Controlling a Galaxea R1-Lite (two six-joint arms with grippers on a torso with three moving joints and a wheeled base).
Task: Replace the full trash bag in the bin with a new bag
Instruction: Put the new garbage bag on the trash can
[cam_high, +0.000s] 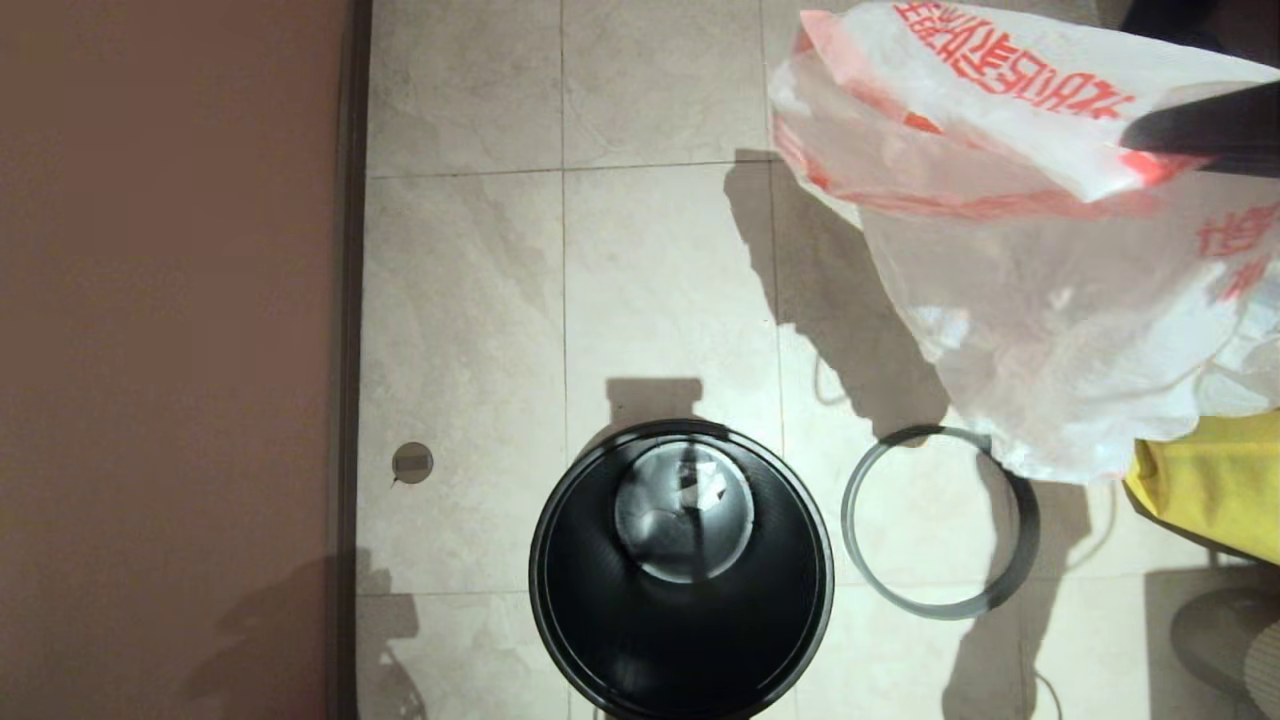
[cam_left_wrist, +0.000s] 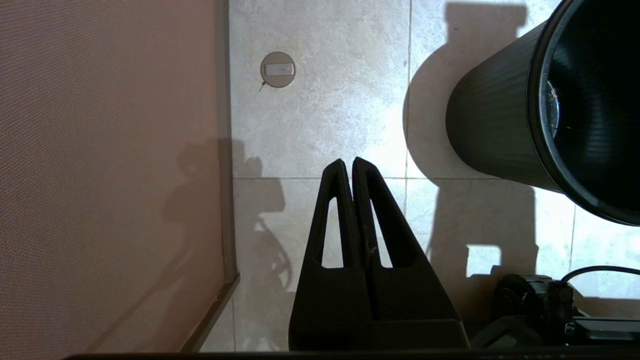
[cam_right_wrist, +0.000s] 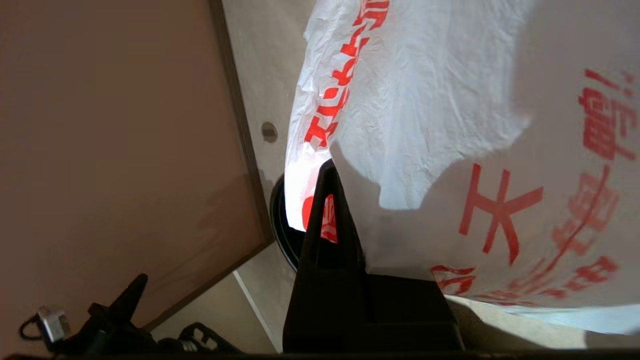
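On a pale tiled floor, the right gripper (cam_right_wrist: 330, 200) is pinching the new bag (cam_high: 1010, 230) aloft beside the bin (cam_high: 680, 590); spreading its mouth over the opening is likely key.

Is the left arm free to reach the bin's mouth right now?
Probably yes: the bin stands open, the hoop lies on the floor beside it, and the new bag hangs off to its right.
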